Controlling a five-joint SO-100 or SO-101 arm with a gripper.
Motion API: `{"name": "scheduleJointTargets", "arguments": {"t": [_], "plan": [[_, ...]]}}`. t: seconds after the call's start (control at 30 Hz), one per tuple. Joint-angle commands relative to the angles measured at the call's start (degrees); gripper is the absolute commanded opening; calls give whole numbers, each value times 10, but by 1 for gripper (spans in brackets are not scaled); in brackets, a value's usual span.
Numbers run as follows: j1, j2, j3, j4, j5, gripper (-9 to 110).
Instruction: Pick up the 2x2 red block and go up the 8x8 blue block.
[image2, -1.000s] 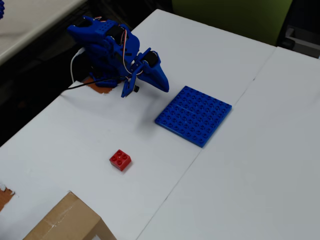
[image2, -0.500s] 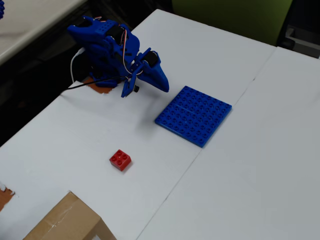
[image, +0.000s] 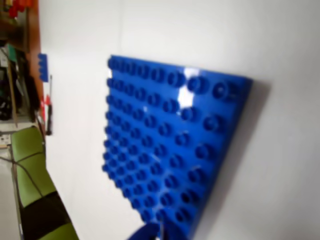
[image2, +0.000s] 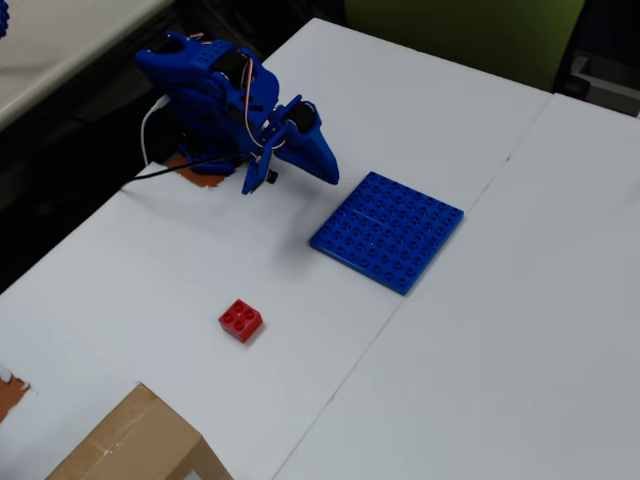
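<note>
Overhead, the blue arm (image2: 225, 95) sits folded near the upper left of the white surface (image2: 500, 330), its tool (image2: 318, 163) pointing down and to the right, raised and holding nothing. Whether its jaws are parted or pressed together cannot be told from either view: from above they merge into one dark blue wedge, and the wrist view shows only a blurred blue tip (image: 150, 231) at the bottom edge. The red brick (image2: 240, 320) lies alone on the surface, well apart from the tool, below and to the left of it in the overhead view, with its four round studs facing up and its edges turned at a slant. The blue plate (image2: 388, 230) lies flat on the surface to the right of the tool, near it but not touching, also turned diagonally, with one corner close to the seam between the two white panels. Brick and plate are well apart, the brick toward the lower left of the plate. In the wrist view the plate (image: 175, 145) fills the middle of the picture, tilted and slightly blurred, its rows of studs catching light. A cardboard box (image2: 135, 445) occupies the bottom left corner of the overhead view, near the brick but not touching it.
</note>
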Motion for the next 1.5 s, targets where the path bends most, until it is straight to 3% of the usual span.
{"name": "scheduleJointTargets", "arguments": {"t": [0.0, 0.23, 0.6, 1.13, 1.47], "plan": [[7, 4, -4, -31, -69, 0], [4, -35, -76, 7, -188, 0], [4, -239, -374, 202, -353, 0], [156, -690, -888, 535, -808, 1], [307, -904, -1049, 593, -1087, 10]]}}
